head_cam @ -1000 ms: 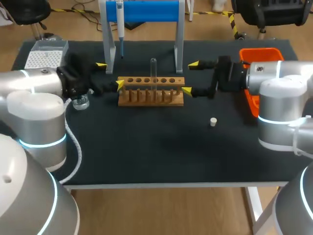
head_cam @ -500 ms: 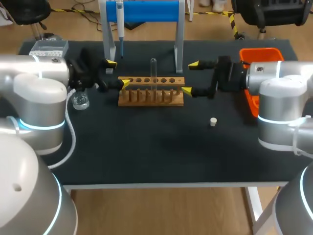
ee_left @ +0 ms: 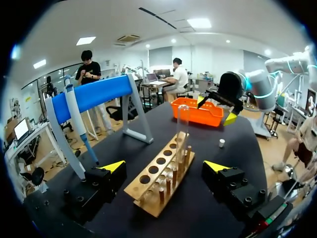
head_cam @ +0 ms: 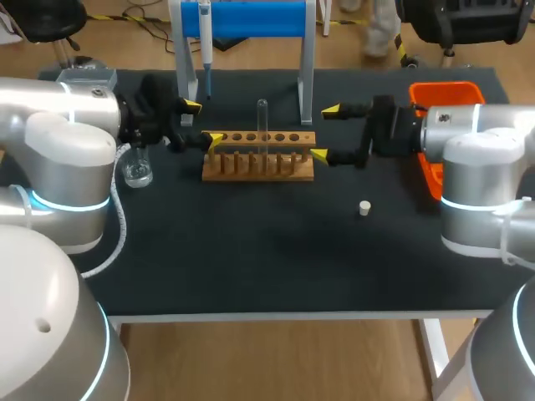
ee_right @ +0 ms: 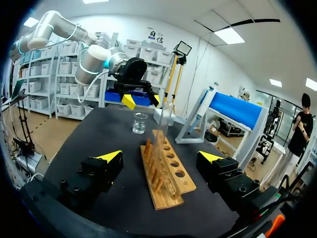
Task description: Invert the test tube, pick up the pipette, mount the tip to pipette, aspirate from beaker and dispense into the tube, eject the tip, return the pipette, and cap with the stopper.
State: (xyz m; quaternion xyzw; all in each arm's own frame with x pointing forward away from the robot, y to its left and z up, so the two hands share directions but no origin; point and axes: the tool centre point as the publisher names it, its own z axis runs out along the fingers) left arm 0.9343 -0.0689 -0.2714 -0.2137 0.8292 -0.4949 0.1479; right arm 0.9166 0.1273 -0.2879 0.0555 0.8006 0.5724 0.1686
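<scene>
The test tube (head_cam: 262,125) stands upside down over a front peg of the wooden rack (head_cam: 258,155), a little above the middle of the head view, its open mouth down and no plug in it. The rack lies lengthwise across the dark surface (head_cam: 251,251), with a row of round holes along its top and pegs along its front. The left gripper (head_cam: 203,123) hangs at the rack's left end, its fingers spread wide and pinching nothing; in the left wrist view the rack runs ahead between the two yellow tips, with a gap on either side. The right gripper (head_cam: 324,131) faces it from the rack's right end, also spread wide and holding nothing, and the right wrist view shows the rack lying between its tips without touching them. Behind the rack, at the upper middle of the head view, the pipette (head_cam: 205,42) hangs tip down on the left side of a stand with a blue bar (head_cam: 251,18). A small glass beaker (head_cam: 137,171) sits at the left of the frame, just below the left arm's wrist and well apart from the rack. The small white stopper (head_cam: 364,207) lies alone right of centre, nearer the front edge. An orange bin (head_cam: 435,92) is at the upper right, partly hidden by the right arm, and a tip box (head_cam: 84,77) at the upper left corner of the surface.
</scene>
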